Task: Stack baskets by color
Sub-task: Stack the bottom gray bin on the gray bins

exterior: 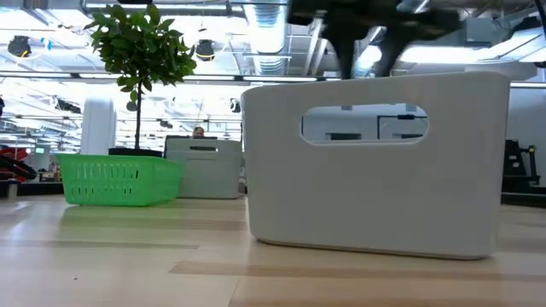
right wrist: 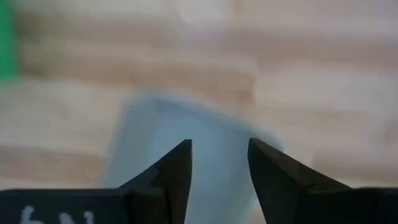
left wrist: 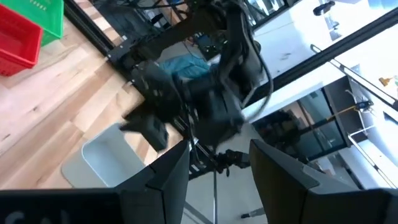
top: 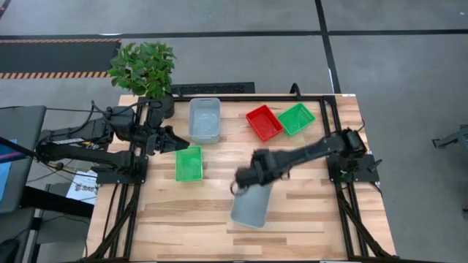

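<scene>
A pale grey-blue basket stands on the table near its front middle and fills the low view. My right gripper hangs open just over its far end, pointing down, with nothing between its fingers. A second grey-blue basket sits at the far middle, and a green basket lies in front of it. A red basket and another green one sit side by side at the far right. My left gripper waits open at the left, raised and roughly level.
A potted green plant stands at the table's far left corner, behind my left arm. Black frame rails run along the table's sides and far edge. Bare wood shows at the near left and near right.
</scene>
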### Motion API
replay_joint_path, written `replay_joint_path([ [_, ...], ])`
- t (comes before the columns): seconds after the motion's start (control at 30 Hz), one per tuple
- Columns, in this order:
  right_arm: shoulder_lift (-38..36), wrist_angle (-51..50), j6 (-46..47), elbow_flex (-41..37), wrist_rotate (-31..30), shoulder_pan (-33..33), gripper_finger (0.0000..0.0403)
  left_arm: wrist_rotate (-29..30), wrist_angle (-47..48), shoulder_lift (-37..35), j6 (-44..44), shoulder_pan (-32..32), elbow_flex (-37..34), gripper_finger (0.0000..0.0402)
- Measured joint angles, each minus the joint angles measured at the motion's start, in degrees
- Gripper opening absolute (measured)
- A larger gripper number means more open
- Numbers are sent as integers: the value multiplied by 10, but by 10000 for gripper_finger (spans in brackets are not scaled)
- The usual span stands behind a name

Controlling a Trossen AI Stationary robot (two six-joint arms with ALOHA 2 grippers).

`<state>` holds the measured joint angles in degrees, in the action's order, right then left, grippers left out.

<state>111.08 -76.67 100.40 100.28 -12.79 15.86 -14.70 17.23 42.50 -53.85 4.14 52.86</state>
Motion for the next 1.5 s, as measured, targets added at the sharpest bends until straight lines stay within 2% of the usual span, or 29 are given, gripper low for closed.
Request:
replay_joint_path([
  [0.1,23,1,68,-21,24,46,177,2,0,-6,0,0,0,155],
  [0.33,46,7,218,-29,26,118,177,12,-1,-10,-2,0,0,155],
  [0.63,45,177,243,-149,36,121,174,35,1,-9,-3,0,0,155],
  [0.73,46,198,243,-164,45,115,143,35,2,-9,-3,0,0,155],
  [0.8,46,199,243,-168,57,109,93,35,7,-9,-3,0,0,155],
  [0.87,46,204,226,-174,68,102,32,35,17,-10,-5,0,0,155],
  [0.9,45,207,213,-174,72,98,18,33,25,-12,-7,0,0,155],
  [1.03,43,208,160,-169,86,75,7,14,32,-25,-6,0,0,155],
  [1.2,19,143,86,-105,58,30,3,11,28,-66,-7,0,0,155],
  [1.37,9,74,-35,-4,7,-50,2,42,26,-119,-8,0,0,155],
  [1.5,8,85,-159,61,-7,-141,2,75,25,-154,-8,0,0,155],
])
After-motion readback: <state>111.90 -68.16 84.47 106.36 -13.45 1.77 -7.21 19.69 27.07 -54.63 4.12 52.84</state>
